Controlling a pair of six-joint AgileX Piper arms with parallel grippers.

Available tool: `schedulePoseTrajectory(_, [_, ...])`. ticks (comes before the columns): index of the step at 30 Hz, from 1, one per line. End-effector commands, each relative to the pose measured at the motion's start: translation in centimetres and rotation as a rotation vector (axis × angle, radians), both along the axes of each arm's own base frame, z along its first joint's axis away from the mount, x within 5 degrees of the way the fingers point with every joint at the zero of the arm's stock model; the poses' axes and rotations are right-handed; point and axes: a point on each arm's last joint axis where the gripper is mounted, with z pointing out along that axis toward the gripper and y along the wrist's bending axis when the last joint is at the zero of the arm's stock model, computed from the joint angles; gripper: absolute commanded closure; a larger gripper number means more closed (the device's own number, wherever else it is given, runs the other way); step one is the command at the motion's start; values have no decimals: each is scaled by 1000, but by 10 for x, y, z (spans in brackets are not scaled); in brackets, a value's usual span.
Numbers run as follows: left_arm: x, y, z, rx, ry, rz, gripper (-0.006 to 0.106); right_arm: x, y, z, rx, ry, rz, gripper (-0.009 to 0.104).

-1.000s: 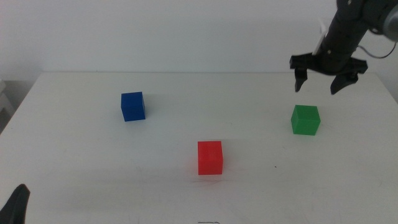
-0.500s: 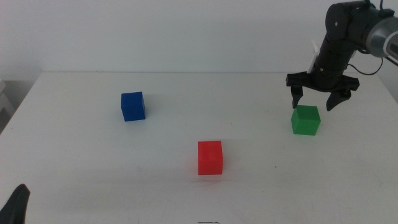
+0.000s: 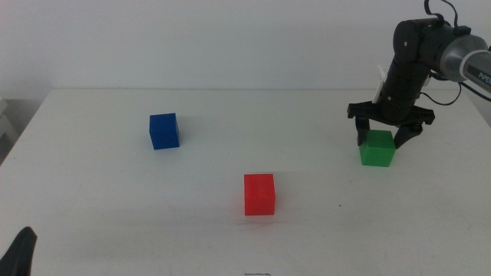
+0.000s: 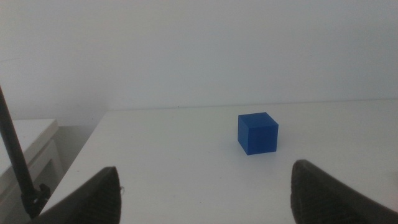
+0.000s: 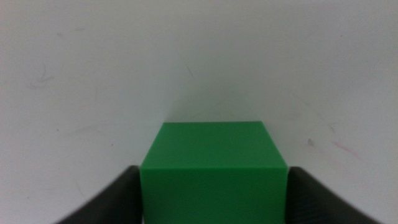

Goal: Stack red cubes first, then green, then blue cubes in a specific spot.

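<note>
The right claw (image 3: 383, 136) stands wide open astride the green cube (image 3: 377, 148), whose base its wrist view crops.

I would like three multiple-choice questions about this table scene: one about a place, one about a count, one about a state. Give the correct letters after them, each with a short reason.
1. Over which cube is the right pincer placed?
A. blue cube
B. red cube
C. green cube

2. How many cubes stand on the white table?
A. two
B. three
C. four

3. In what state is the right pincer?
A. open, one jaw at each side of the cube
B. shut on the cube and lifting it
C. shut with nothing in it

Answers:
1. C: in the middle view the jaws come down around the green cube, far from the red cube and the blue cube.
2. B: one red, one green and one blue, all apart and none stacked.
3. A: the right wrist view shows the cube between the spread jaws and resting on the table.

The left pincer waits high at the near left corner, open.
</note>
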Motion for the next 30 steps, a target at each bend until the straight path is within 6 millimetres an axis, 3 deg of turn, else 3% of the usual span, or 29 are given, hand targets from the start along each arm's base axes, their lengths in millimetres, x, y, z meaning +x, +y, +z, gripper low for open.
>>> schedulePoseTrajectory(1, [-2, 0, 10, -11, -104, 0, 7, -7, -5, 37, -3, -31, -1, 50])
schedulePoseTrajectory(7, [-2, 0, 10, -11, -104, 0, 7, -9, -5, 45, -5, -42, 15, 97])
schedulePoseTrajectory(13, [-2, 0, 10, -11, -104, 0, 7, -34, 6, 93, -18, -128, 38, 96])
schedulePoseTrajectory(22, [-2, 0, 10, -11, -104, 0, 7, -93, 20, 131, -22, -218, -16, 96])
schedulePoseTrajectory(30, [-2, 0, 10, -11, -104, 0, 7, -118, 68, 151, -21, -220, 32, 96])
